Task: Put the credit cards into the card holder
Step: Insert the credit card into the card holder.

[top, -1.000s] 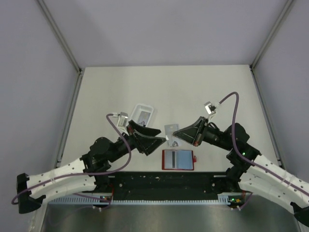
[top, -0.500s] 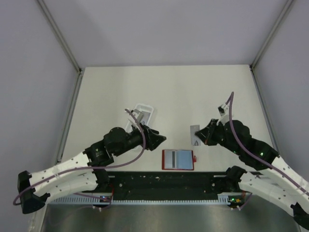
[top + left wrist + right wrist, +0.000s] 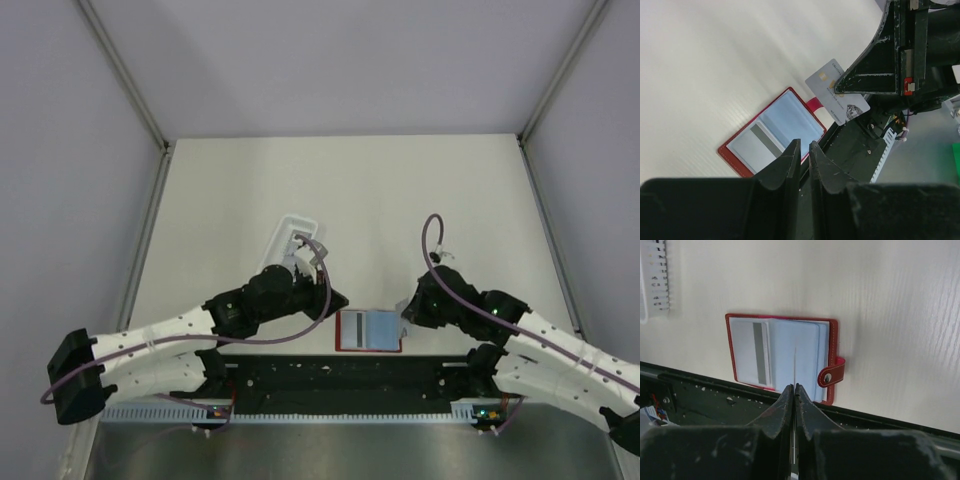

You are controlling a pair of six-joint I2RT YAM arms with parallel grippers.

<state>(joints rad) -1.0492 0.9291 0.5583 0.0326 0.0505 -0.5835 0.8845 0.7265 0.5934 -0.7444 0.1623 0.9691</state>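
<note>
The card holder (image 3: 368, 331) is a red wallet lying open and flat near the table's front edge, pale pockets up (image 3: 772, 135), clasp tab on its right (image 3: 832, 374). My right gripper (image 3: 407, 312) is shut on a grey credit card, held on edge just above the wallet's right half. The card shows edge-on (image 3: 795, 365) in the right wrist view and face-on (image 3: 836, 91) in the left wrist view. My left gripper (image 3: 335, 300) hovers just left of the wallet. Its jaws (image 3: 804, 145) are nearly shut with a thin gap, nothing between them.
A long white slotted tray (image 3: 293, 232) lies behind the left arm, and its end shows at the top left (image 3: 652, 280). The black base rail (image 3: 340, 375) runs just in front of the wallet's near edge. Grey walls stand on both sides.
My left gripper came away from the white tray toward the wallet and closed its jaws. My right gripper carried the card from mid-table down over the wallet.
</note>
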